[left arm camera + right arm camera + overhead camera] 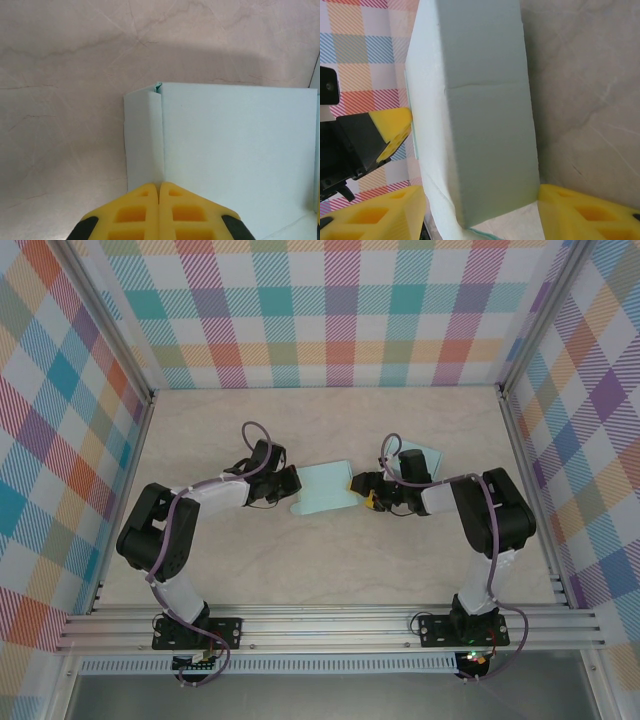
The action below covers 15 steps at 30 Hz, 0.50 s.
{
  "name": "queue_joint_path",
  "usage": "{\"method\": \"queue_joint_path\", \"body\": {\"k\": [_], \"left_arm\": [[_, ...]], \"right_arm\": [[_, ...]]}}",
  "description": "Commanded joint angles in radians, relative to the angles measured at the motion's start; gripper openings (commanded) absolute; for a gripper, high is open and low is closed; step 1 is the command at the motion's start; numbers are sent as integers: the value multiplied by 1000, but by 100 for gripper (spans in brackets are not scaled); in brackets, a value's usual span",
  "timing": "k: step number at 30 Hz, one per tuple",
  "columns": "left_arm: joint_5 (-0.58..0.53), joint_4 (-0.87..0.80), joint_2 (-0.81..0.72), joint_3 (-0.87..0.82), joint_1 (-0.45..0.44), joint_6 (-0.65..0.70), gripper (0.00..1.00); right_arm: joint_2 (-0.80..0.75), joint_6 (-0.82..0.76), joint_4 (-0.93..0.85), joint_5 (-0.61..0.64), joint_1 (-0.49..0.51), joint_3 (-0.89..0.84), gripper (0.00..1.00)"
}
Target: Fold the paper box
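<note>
The paper box (pixel 325 488), pale mint, lies mid-table between both arms. My left gripper (pixel 291 483) sits at its left end. In the left wrist view the yellow fingertips (pixel 150 192) are pressed together, and a fold line of the box (pixel 235 150) runs straight into the gap between them, beside a narrow side flap (pixel 142 140). My right gripper (pixel 362 490) is at the box's right end. Its fingers (pixel 590 210) stand on either side of the box (pixel 485 125), part open and not closed on it, with the box body between them.
A second flat mint piece (pixel 425 454) lies behind the right arm. Plaid walls (pixel 330 310) enclose the marble tabletop (pixel 330 570) on three sides. The left gripper's finger (pixel 395 127) appears beyond the box in the right wrist view.
</note>
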Motion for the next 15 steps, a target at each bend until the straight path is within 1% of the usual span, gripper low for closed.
{"method": "queue_joint_path", "body": {"k": [1,3,7,13,15], "left_arm": [[-3,-127,44,-10,9,34,0],[-2,-128,45,-8,10,38,0],[-5,-137,47,2,12,50,0],[-3,-148,55,15,18,64,0],[0,-150,57,18,21,73,0]], "right_arm": [[4,-68,-28,68,7,32,64],[-15,-105,-112,107,5,47,66],[-33,-157,-208,142,6,75,69],[-28,-206,-325,196,3,137,71],[-30,-213,-338,196,4,147,72]]}}
